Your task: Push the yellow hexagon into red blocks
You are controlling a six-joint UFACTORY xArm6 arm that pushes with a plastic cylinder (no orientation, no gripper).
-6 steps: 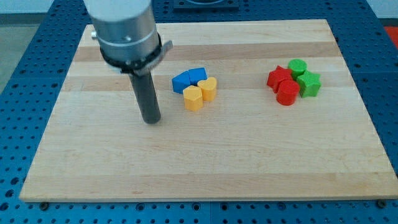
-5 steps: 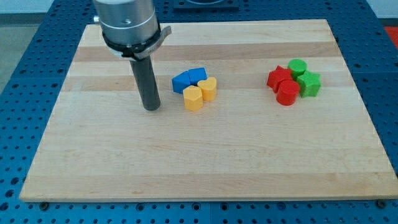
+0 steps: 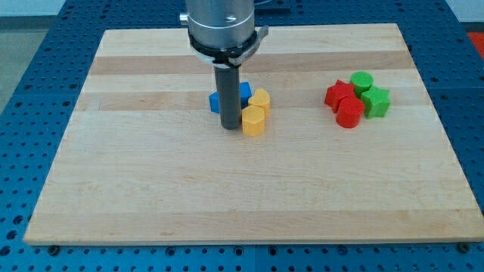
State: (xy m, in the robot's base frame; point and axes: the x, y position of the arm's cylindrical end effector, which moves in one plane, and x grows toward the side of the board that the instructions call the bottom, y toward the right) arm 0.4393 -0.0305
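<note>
Swung right since before: my tip (image 3: 231,127) now touching yellow hexagon (image 3: 253,120) at its 9 o'clock, nudged right; red blocks (image 3: 343,103) unmoved at 3. No pincer, just a rod.

Pale wood board, matt blocks, dark rod under a metal collar

The board (image 3: 151,189) is light, smooth wood with lengthwise grain and a soft sheen. On it, the yellow hexagon (image 3: 253,120), red cylinder (image 3: 349,113) and green star (image 3: 376,102) look like matt painted wood or plastic; I cannot tell which. The rod down to my tip (image 3: 230,128) is matt dark, its collar (image 3: 223,26) brushed grey metal. Around the board lies a blue perforated surface (image 3: 45,75).
</note>
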